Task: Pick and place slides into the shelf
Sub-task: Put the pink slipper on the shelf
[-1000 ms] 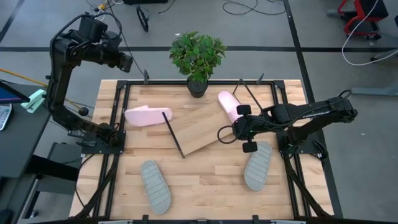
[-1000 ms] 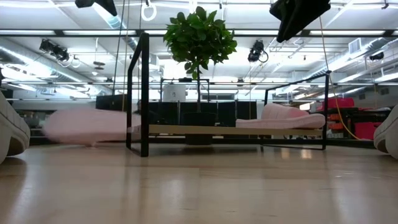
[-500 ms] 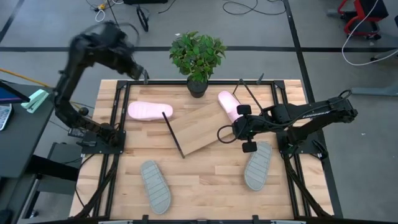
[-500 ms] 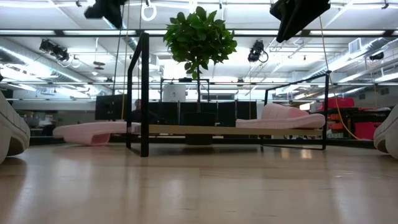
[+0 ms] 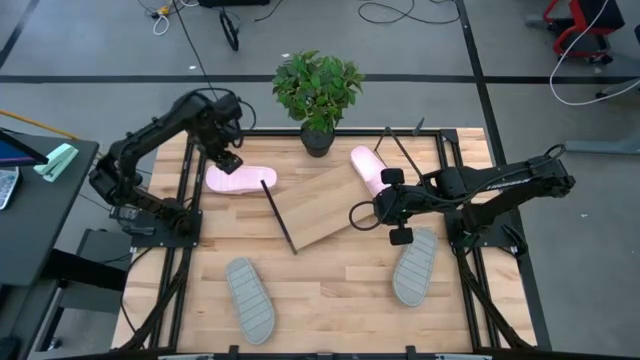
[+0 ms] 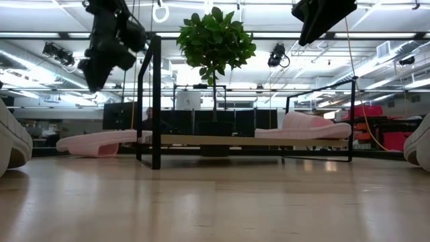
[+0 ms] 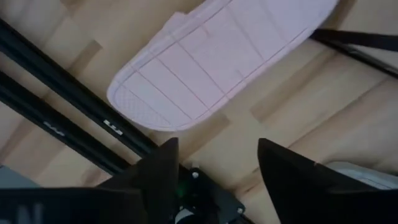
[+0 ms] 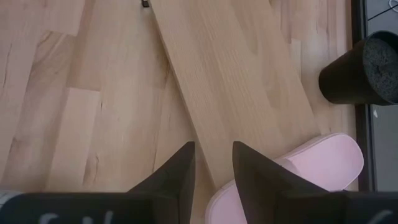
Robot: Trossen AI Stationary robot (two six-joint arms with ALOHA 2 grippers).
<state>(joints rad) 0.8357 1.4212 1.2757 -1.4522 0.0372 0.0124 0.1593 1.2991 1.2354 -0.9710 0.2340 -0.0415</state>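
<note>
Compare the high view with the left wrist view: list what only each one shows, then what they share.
Only the high view: one of the two grey foam slides, the potted green plant, the slanted light-wood shelf board, the second pale pink slide and the right gripper hovering beside it.

Only the left wrist view: the ridged sole lines on the pale pink foam slide.

Both: that slide and the left gripper, open, above it, and part of the other grey slide.

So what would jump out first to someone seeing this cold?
Probably the left gripper, open and empty, hovering over a pink slide lying sole-up on the table left of the shelf. The other pink slide rests on the shelf's right end, with the right gripper beside it. Two grey slides wait near the front.
</note>
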